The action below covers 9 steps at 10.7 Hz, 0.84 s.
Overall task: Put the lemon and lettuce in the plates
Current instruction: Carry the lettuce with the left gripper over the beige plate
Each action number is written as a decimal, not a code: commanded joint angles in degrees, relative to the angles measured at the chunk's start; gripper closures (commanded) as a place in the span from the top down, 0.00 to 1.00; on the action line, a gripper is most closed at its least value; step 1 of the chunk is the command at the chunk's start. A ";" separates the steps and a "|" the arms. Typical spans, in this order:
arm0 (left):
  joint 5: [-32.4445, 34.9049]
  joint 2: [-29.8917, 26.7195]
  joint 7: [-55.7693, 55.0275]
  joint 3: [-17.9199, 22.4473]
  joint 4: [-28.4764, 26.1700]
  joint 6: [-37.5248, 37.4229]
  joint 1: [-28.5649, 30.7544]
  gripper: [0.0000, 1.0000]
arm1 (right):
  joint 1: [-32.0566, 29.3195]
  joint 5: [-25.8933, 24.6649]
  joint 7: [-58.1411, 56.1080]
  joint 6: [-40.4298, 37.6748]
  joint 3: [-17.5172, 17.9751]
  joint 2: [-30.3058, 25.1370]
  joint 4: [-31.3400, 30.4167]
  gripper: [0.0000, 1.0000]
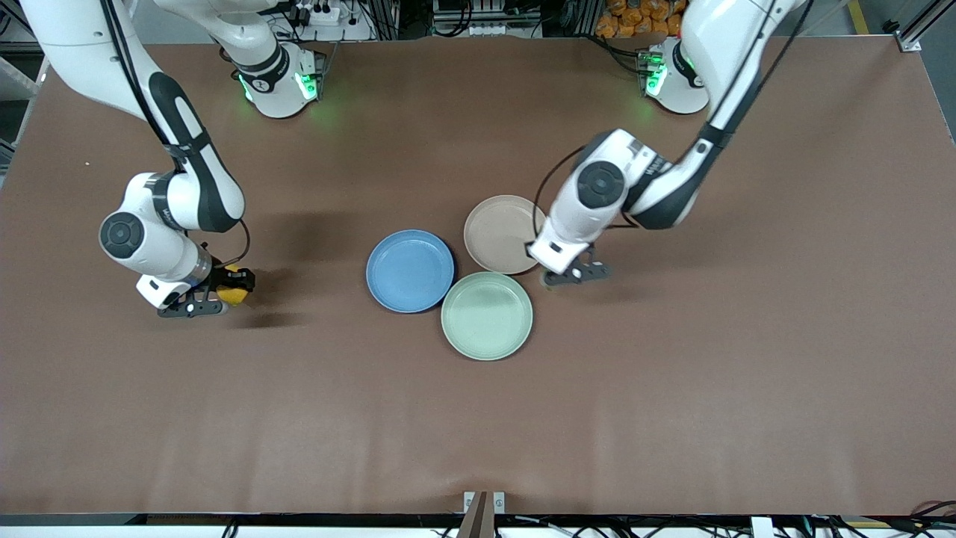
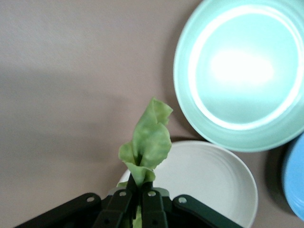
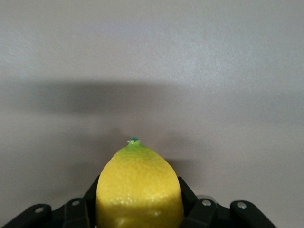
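My right gripper (image 1: 216,297) is shut on the yellow lemon (image 1: 237,296) and holds it low over bare table toward the right arm's end, well apart from the plates. In the right wrist view the lemon (image 3: 139,190) fills the gap between the fingers of the gripper (image 3: 139,202). My left gripper (image 1: 569,275) is shut on the stem end of the green lettuce (image 2: 149,140), which sticks out past the fingertips of the gripper (image 2: 141,189). It hangs at the rim of the beige plate (image 1: 502,233), beside the mint plate. The blue plate (image 1: 410,270) is empty.
The mint-green plate (image 1: 486,315) lies nearest the front camera, touching the blue and beige plates, and is empty. In the left wrist view the mint plate (image 2: 242,71), beige plate (image 2: 213,183) and an edge of the blue plate (image 2: 297,185) show.
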 commanded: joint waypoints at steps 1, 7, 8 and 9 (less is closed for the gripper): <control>1.31 -0.74 -5.68 0.31 -0.69 -0.30 -4.67 0.00 | 0.23 0.16 4.25 -4.81 2.76 -1.92 2.57 0.38; 1.57 2.16 -8.59 0.57 0.10 0.31 -9.61 0.00 | 5.13 0.08 20.14 -10.10 9.55 -1.40 8.64 0.38; 2.27 2.51 -9.12 0.48 0.01 0.31 -9.62 0.00 | 7.07 0.16 23.22 -10.01 9.55 -1.31 8.91 0.38; 2.71 2.78 -10.25 0.57 0.10 0.31 -10.31 0.00 | 9.00 0.16 25.16 -9.83 9.55 -1.22 9.00 0.38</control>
